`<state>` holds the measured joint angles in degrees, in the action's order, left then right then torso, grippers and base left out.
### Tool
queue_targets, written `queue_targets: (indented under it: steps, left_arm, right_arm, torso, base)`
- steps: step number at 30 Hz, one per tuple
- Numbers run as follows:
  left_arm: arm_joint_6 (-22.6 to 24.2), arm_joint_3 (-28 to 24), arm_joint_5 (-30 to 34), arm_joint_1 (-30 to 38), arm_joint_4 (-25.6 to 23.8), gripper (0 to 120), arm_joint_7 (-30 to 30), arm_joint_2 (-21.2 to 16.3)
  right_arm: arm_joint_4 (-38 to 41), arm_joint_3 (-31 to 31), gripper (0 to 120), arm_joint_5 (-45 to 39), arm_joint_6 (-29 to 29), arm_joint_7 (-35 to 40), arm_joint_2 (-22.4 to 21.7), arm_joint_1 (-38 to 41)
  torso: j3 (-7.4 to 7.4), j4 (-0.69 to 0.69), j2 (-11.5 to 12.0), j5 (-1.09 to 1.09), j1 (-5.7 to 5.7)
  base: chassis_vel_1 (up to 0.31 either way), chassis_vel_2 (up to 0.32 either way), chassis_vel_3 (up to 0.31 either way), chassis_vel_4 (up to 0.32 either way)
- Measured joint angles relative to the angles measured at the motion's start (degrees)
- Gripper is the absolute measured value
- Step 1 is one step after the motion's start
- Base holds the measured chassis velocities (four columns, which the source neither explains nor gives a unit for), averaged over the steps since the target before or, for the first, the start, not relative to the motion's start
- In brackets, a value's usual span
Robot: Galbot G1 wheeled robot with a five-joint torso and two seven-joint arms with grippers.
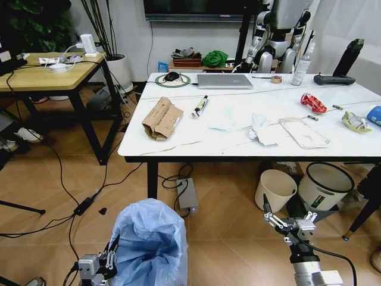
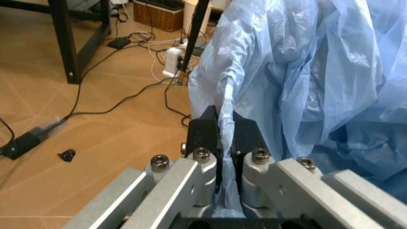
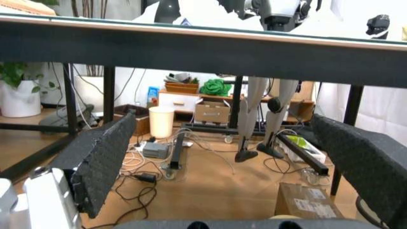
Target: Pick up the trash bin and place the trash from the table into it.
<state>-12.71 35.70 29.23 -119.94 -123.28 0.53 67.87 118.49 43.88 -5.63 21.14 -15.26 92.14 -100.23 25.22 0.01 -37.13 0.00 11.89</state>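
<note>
Trash bin point(image 1: 150, 244), blue-bagged, stood on the floor at the robot's left front, short of the table point(image 1: 178, 146). Left gripper point(image 1: 107, 260) was at its left rim. In the left wrist view the fingers point(image 2: 245, 138) were closed on a fold of the bag point(image 2: 224, 119), the plastic pinched flat between the pads; the rest of the liner billowed off to one side of them.

Judgement: the hold looked to be on film alone, no hard rim visible between the pads. A lift would go best slow and straight up, watching for the liner sliding off the bin or tearing.

On the tabletop lay the trash: crumpled brown paper bag point(image 1: 162, 118), white tissues point(image 1: 260, 128), flat pouch point(image 1: 305, 134), red wrapper point(image 1: 313, 102), yellowish wrapper point(image 1: 355, 121).

Right gripper point(image 1: 290, 223) hung low before the table edge, fingers point(image 3: 102, 162) spread wide with nothing between them, pointing under the tabletop. It was idle, well apart from the bin.
</note>
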Motion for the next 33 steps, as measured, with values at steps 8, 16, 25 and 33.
queue_targets:
  steps: [8, 16, 25, 33]
  left_arm:
    - [0.0, -0.3, -0.3, 0.5, 0.4, 0, 0.0, 0.0]
    - [0.0, -0.4, -0.4, 0.8, 0.7, 0, 0.0, 0.0]
    - [0.1, -0.7, -0.4, 0.8, 0.4, 0, 0.0, 0.0]
    - [0.1, -0.9, -0.5, 0.6, 0.2, 0, 0.0, 0.2]
  right_arm:
    - [0.0, -0.1, 100, 0.1, -0.1, 0.0, 0.0, 0.0]
    - [-0.1, -0.3, 100, 0.4, -0.1, 0.0, 0.0, 0.0]
    - [0.0, -0.4, 100, 0.5, -0.1, -0.1, 0.0, 0.0]
    - [0.1, -0.5, 100, 0.6, 0.0, -0.1, 0.0, -0.3]
  torso:
    - [1.61, 0.0, -2.7, 0.0, 1.1]
    - [2.91, 0.0, -4.8, 0.0, 1.87]
    - [4.28, 0.0, -7.2, 0.0, 2.88]
    - [5.24, 0.0, -8.8, 0.0, 3.51]
  base:
    - [0.0, 0.0, 0.0, 0.0]
    - [0.0, 0.0, 0.0, 0.0]
    - [0.0, 0.0, 0.0, 0.0]
    - [0.0, 0.0, 0.0, 0.0]
